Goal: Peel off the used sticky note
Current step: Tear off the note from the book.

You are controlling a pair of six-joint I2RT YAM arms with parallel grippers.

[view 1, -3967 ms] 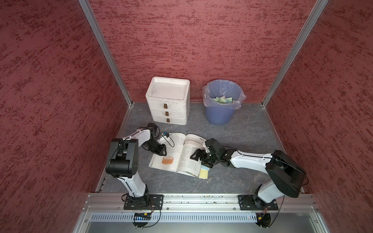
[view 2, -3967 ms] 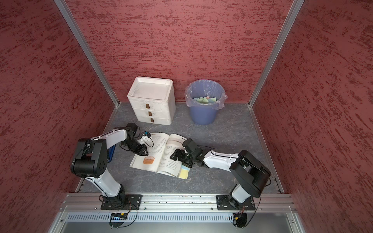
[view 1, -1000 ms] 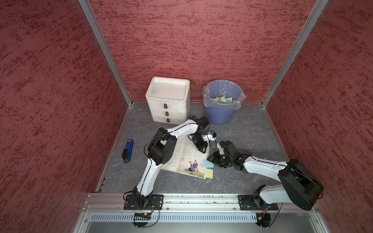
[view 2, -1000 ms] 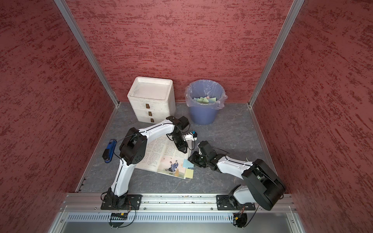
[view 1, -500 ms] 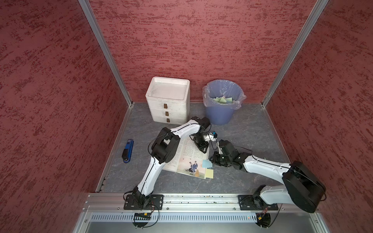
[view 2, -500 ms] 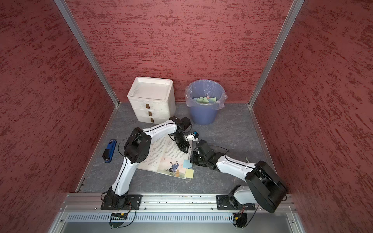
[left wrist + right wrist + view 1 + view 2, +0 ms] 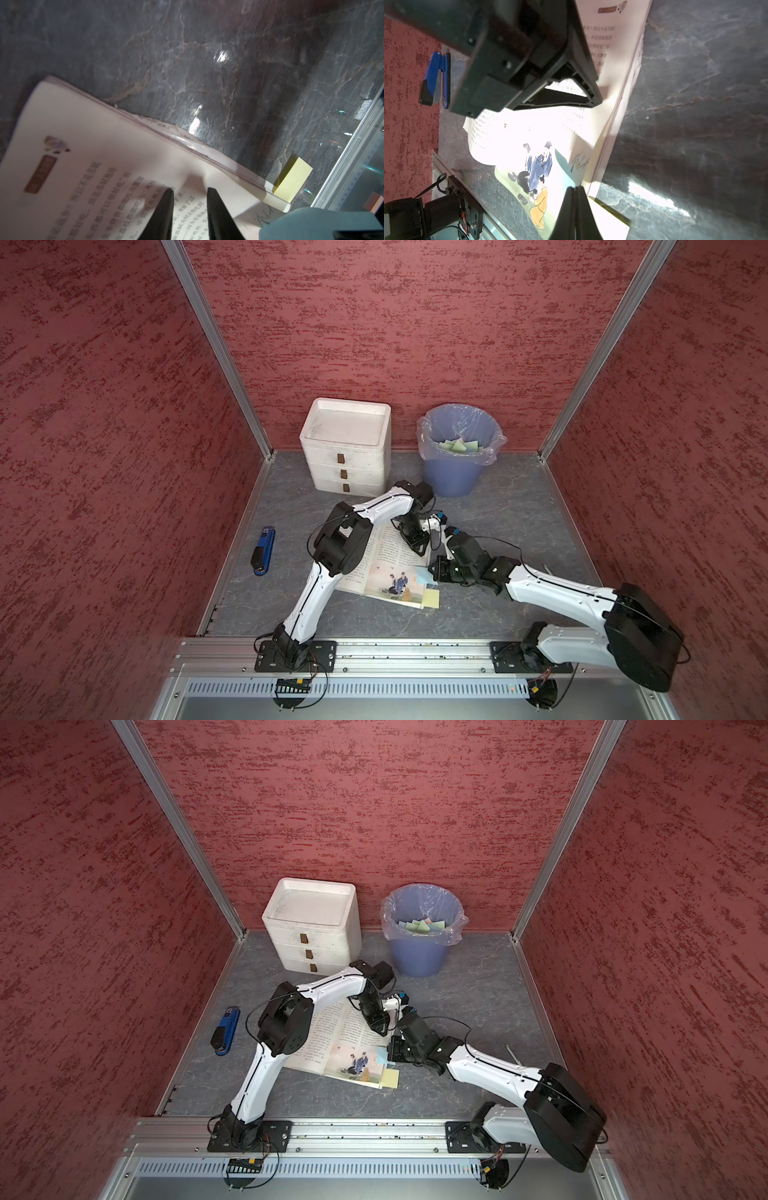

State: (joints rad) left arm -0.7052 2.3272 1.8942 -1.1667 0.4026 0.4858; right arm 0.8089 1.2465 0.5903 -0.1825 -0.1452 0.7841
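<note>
two arms meet over an open book (image 7: pixel 376 568) a little below the middle of the frame in both top views. the blue sticky note (image 7: pixel 422 575) sits on the book's picture page, by its right edge, and a yellow sticky note (image 7: pixel 431 598) pokes out at the book's lower right corner. the right gripper (image 7: pixel 434 572) touches the blue sticky note's right side. the left gripper (image 7: pixel 417 546) rests on the text page just above.

in the left wrist view we see the left gripper's fingers a narrow gap apart, nothing between them, tips down on the page.

in the right wrist view the right gripper's fingers are pressed together. they appear to pinch a corner of the blue sticky note, which curls up off the page.

we judge the blue sticky note feather-light, limp and quick to crease or tear, held only by a glue strip along one edge. the free corner, away from that strip, is where to hold it, and a slow, low peel should spare the page.
</note>
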